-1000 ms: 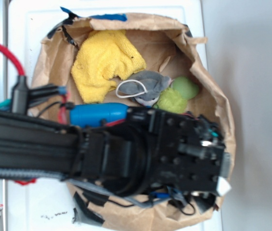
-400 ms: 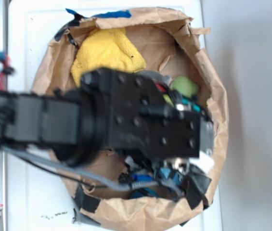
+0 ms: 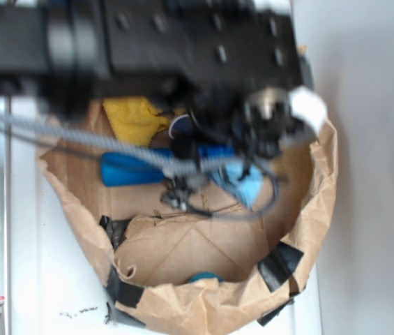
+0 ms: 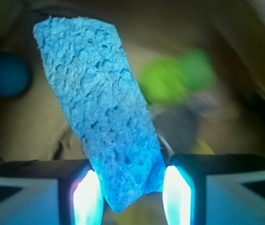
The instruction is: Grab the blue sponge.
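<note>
Risen to the frame's top since a second ago, the tool [image 4: 132, 197] grips the blue sponge [image 4: 102, 117] above the paper bag [image 3: 203, 307].

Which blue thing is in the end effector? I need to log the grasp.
The light sky-blue porous rectangular sponge, pinched between the end effector fingers. The darker glossy blue plastic bottle lies loose in the brown paper bag.

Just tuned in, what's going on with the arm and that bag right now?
The WidowX gripper has its jaws shut on the blue sponge, pinching it by one end so the rest sticks out ahead. It is held over the brown paper bag. The blue bottle and yellow towel lie in the bag. The grab looks done, though the exterior view is blurred.
</note>
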